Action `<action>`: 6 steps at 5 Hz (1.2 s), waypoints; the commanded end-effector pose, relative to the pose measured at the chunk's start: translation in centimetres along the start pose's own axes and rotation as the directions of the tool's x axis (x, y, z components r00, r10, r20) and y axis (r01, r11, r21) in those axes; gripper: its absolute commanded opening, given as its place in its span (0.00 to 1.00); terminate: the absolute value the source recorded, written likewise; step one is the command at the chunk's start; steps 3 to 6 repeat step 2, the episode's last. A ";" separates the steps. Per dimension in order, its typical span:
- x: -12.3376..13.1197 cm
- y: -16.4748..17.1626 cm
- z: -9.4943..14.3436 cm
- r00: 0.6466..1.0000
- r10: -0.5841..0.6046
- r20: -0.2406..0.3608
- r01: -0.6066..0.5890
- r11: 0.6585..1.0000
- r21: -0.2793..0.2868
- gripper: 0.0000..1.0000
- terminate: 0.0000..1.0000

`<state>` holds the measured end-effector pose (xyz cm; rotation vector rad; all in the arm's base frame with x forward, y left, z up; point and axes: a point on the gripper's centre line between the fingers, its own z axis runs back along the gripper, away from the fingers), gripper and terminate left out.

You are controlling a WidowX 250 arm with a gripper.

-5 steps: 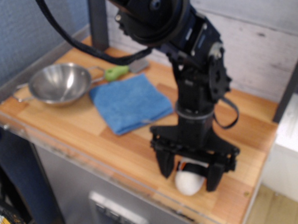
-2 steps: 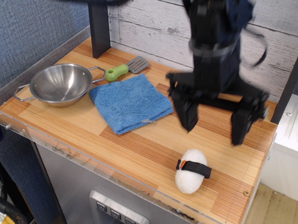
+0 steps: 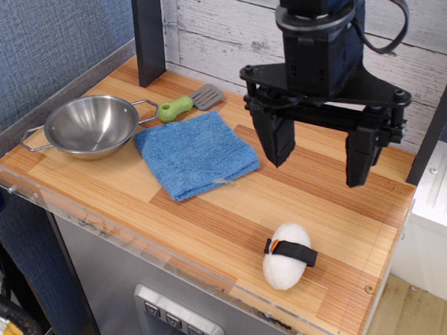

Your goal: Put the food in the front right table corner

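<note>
Risen gripper point(image 3: 318, 154) (jaws apart) hangs above food point(image 3: 286, 255).

I have one view only, so nothing is shared with a second camera. It sits off the near side of the table point(image 3: 206, 212), raised, looking down and toward the far plank wall point(image 3: 223, 32). It is close enough that the tabletop fills most of the frame: the near acrylic rim point(image 3: 130, 241) runs across the bottom, the blue wall point(image 3: 43, 38) closes the left, and the arm's upper part is cut off at top.
</note>
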<state>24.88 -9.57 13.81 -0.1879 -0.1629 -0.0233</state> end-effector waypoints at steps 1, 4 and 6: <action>-0.4 0.2 1.9 0.998 -0.006 0.060 0.007 1.000 -0.016 1.00 0.00; -0.4 0.2 1.9 0.998 -0.006 0.060 0.007 1.000 -0.016 1.00 1.00; -0.4 0.2 1.9 0.998 -0.006 0.060 0.007 1.000 -0.016 1.00 1.00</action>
